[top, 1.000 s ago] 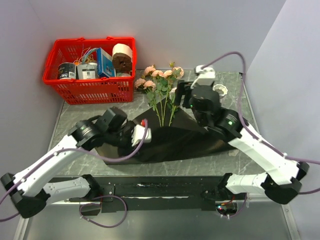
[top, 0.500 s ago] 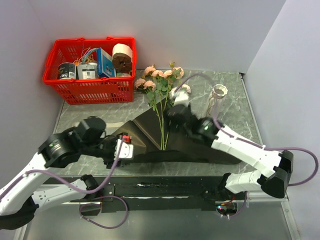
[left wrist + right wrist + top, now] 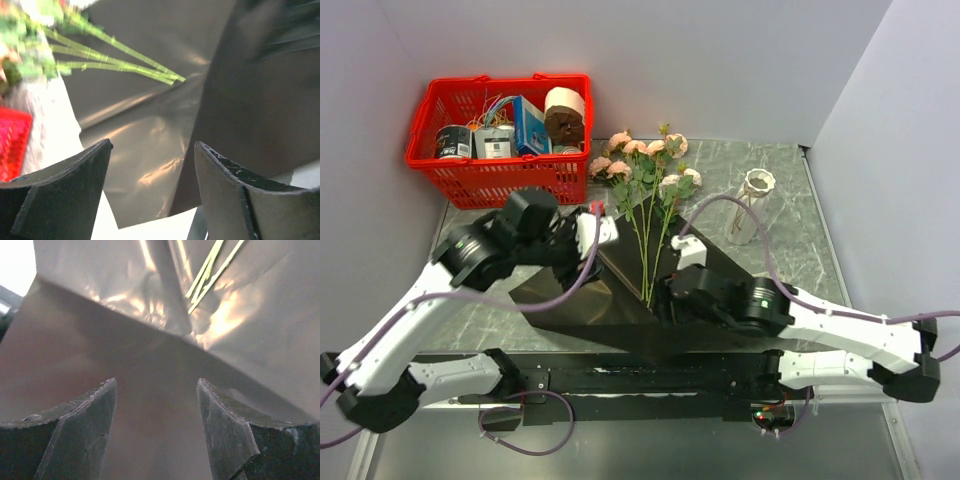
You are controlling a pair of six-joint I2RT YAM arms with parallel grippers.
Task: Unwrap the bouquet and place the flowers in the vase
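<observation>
Right tool point(image 3: 156, 381) at 6 o'clock, jaws apart and empty, hovers over the partly folded dark paper sheet point(image 3: 620, 295) on the bench point(image 3: 790, 250). At 9 o'clock, left tool point(image 3: 152, 144), jaws also apart, holds nothing. Unwrapping looks partly done: flowers point(image 3: 645, 180) lie loose, blooms toward 12. Vase point(image 3: 752, 205), at 2 o'clock, stands unfilled.

Plain pale walls point(image 3: 720, 60) close in on three sides, and there's the grey marbled table point(image 3: 790, 190), evenly lit, a black rail point(image 3: 620, 378) along its near edge.
</observation>
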